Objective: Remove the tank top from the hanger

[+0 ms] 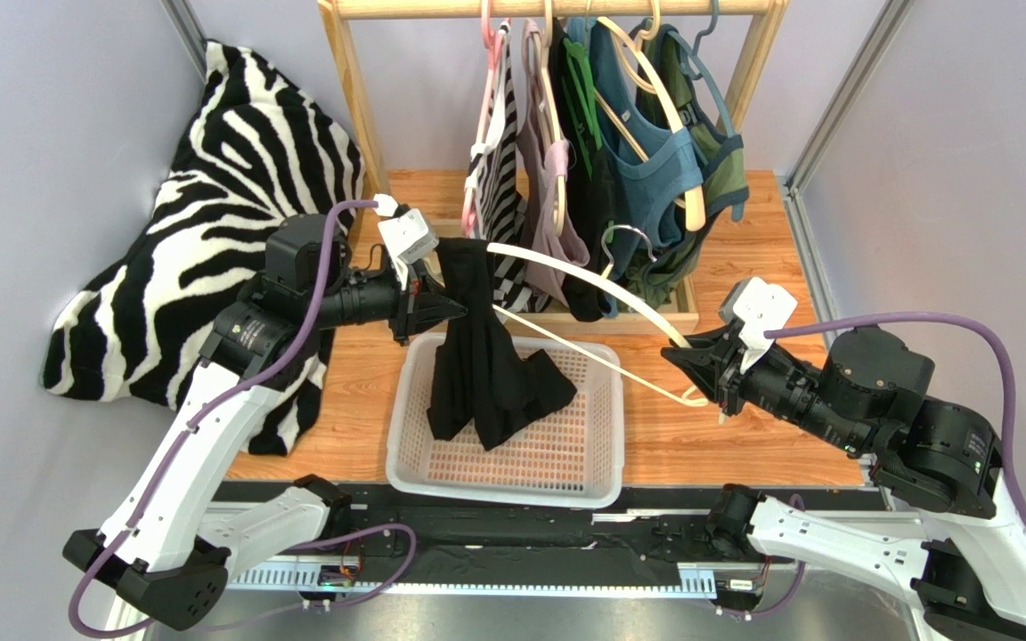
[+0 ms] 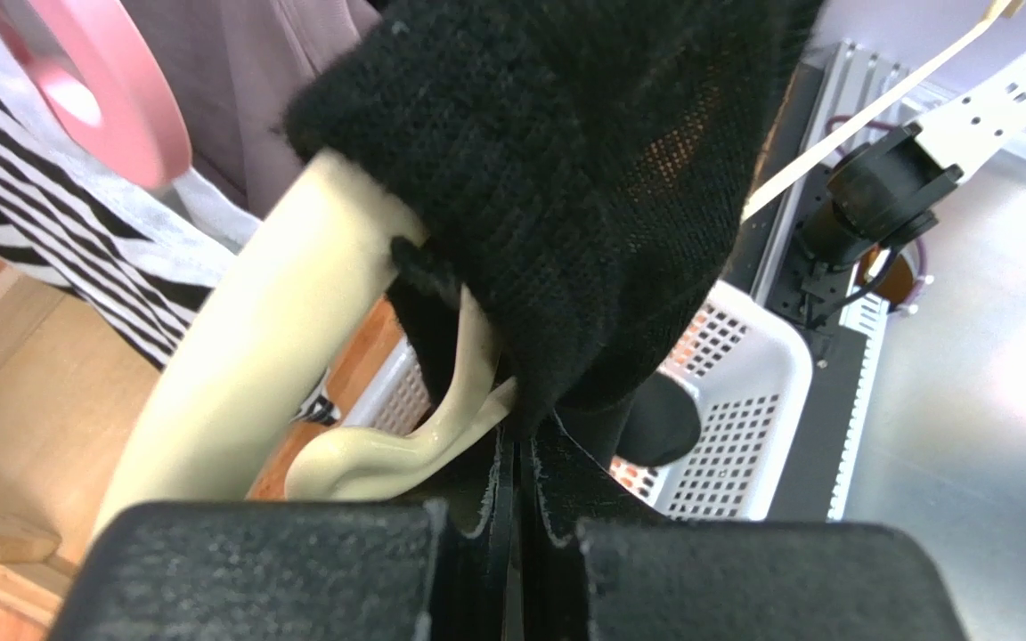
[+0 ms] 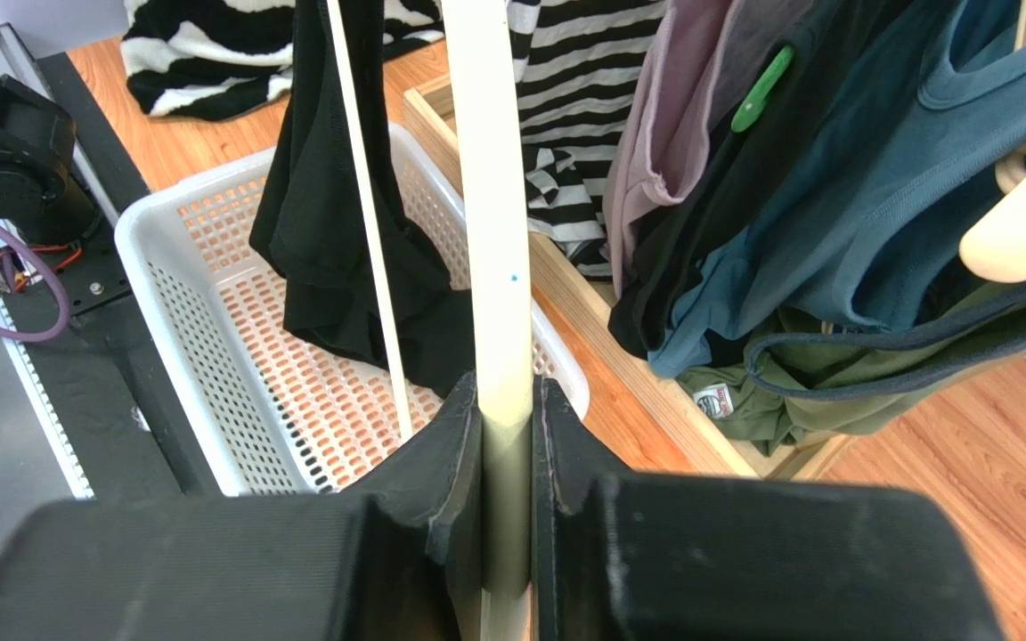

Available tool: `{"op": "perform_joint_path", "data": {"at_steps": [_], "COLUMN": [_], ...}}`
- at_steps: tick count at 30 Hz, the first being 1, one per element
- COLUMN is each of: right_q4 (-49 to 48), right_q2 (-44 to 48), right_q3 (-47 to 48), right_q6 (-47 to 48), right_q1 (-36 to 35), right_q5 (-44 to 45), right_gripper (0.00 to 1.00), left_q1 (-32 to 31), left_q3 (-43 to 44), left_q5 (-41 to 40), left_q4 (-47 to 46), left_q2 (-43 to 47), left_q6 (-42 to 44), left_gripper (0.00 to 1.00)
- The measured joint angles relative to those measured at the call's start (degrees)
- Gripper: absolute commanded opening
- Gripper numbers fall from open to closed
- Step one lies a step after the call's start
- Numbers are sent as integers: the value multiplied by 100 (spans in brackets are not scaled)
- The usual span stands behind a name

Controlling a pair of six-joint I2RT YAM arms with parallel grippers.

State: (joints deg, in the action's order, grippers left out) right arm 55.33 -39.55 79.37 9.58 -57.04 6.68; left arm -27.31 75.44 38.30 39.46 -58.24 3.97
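Our left tool (image 1: pixel 441 305) is clamped on the black tank top (image 1: pixel 485 367), which is bunched over the hanger (image 1: pixel 572 271) end at its tips and trails below into the basket (image 1: pixel 599 461). Our right tool (image 1: pixel 676 357) pinches the opposite end, the hanger spanning between them.

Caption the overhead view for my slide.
Left gripper pinches black tank top on cream hanger held by right gripper, over basket.

Matt knit cloth among smooth plastic and grained wood.
The black tank top (image 2: pixel 572 174) is a coarse, open-knit cloth, matt throughout. The cream hanger (image 2: pixel 251 361) looks smooth with a soft sheen. The white basket (image 1: pixel 505 489) is perforated plastic. The desk (image 1: pixel 692 448) shows varnished wood grain, and the rack (image 1: pixel 355 107) is pale bare wood.
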Motion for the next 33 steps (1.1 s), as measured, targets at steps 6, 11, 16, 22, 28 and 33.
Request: {"op": "perform_joint_path", "data": {"at_steps": [6, 11, 16, 22, 28, 33], "right_q4": [-101, -111, 9, 321, 684, 1062], "right_q2": [7, 87, 249, 398, 588, 1021], "right_q3": [0, -74, -249, -278, -275, -219], "right_q6": [-35, -31, -24, -26, -42, -125], "right_q1": [0, 0, 0, 0, 0, 0], "right_q5": [-22, 74, 308, 435, 385, 258], "right_gripper": [0, 0, 0, 0, 0, 0], "left_q1": [11, 173, 367, 579, 651, 673], "left_q3": [129, 140, 409, 861, 1462, 1757], "left_q5": [50, 85, 90, -44, -422, -485], "left_q4": [-74, -57, 105, 278, 273, 245], "left_q2": [59, 367, 772, 1088, 839, 542], "left_q6": [-157, -330, -352, -271, -258, -271], "left_gripper": [0, 0, 0, 0, 0, 0]}}
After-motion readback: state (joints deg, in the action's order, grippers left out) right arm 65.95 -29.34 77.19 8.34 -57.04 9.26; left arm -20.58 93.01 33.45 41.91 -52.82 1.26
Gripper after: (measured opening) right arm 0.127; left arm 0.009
